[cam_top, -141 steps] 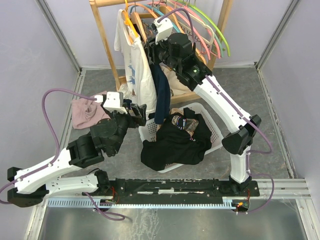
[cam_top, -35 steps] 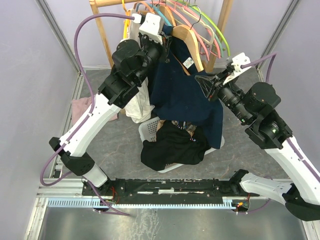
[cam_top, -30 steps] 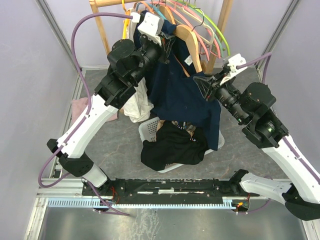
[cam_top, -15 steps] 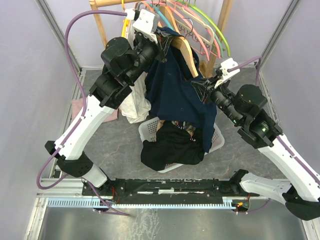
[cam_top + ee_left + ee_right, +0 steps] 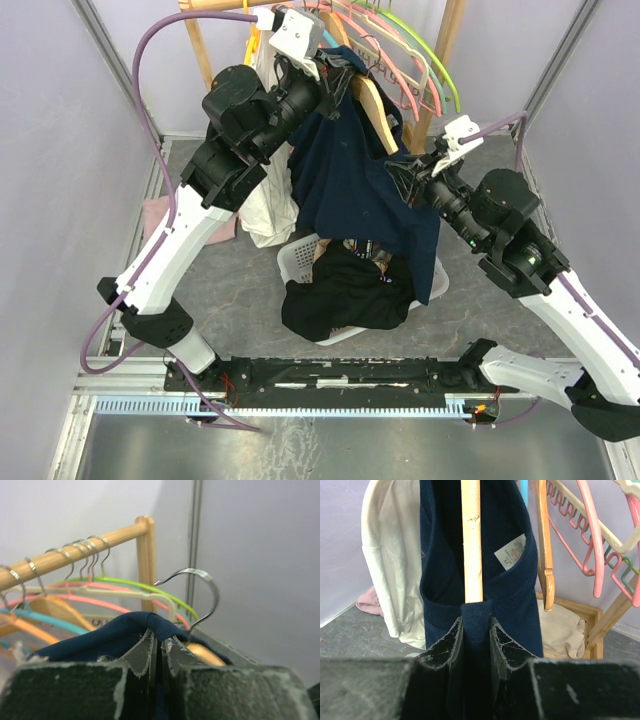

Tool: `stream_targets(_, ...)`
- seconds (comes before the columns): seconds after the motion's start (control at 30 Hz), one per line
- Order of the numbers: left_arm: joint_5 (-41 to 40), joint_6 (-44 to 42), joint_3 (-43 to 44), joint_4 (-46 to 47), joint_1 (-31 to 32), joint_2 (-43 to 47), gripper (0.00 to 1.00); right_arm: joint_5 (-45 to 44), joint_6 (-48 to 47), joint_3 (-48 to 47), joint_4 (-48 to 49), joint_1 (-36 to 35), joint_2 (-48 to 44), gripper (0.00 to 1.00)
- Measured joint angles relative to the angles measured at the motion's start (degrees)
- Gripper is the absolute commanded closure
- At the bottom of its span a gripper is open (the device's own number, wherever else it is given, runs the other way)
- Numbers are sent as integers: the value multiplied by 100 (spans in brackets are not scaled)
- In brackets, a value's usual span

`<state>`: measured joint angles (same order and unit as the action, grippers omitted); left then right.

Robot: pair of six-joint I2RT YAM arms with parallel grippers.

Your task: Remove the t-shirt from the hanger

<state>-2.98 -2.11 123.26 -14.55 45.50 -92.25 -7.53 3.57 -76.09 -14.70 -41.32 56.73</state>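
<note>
T-shirt (image 5: 360, 190) spread wider as I raised my left gripper (image 5: 160, 639), pinched on its neckline, while my right gripper (image 5: 475, 622) clamped the collar, with the hanger (image 5: 471, 545) still inside.

Lilac walls (image 5: 60, 150), grey floor (image 5: 245, 300), wooden clothes rack (image 5: 204, 58)

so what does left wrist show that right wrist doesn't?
Left wrist only: the rail with its row of hooks, and the shirt hanger's metal hook, not on the rail.

Right wrist only: the wooden hanger running down inside the collar, the label, a white shirt and a pink cloth on the floor.

Both: the navy t-shirt and the coloured hangers. The left tool and right tool are each shut on navy fabric.
</note>
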Motion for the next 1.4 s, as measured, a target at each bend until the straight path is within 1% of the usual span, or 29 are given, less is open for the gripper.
stream_targets(0.1,310,116,282,-31,0,-140,95,-2,0,-87,-28,0,151,98)
stream_targets(0.23,557,199,343,-42,0,-157,94,13,0,-136,-50,0,269,98)
stream_targets(0.33,629,232,343,-42,0,-157,91,22,0,-149,-68,0,284,98)
stream_targets(0.4,636,234,317,-33,0,-157,85,39,2,-160,-81,0,286,98)
stream_targets(0.53,643,284,149,7,0,-144,65,57,2,-168,-138,2,286,98)
stream_targets(0.6,658,339,35,9,0,-142,57,55,2,-168,-173,2,286,98)
stream_targets(0.67,664,376,-109,13,0,-122,52,46,2,-173,-225,7,286,98)
stream_targets(0.87,662,400,-487,48,2,-2,51,15,0,-203,-385,13,286,98)
stream_targets(1.17,632,400,-505,190,24,4,51,129,0,-232,-378,20,262,98)
stream_targets(1.27,608,400,-505,282,22,-2,52,210,-9,-232,-376,20,245,98)
stream_targets(1.4,605,400,-505,444,24,-52,56,326,-46,-234,-376,22,221,98)
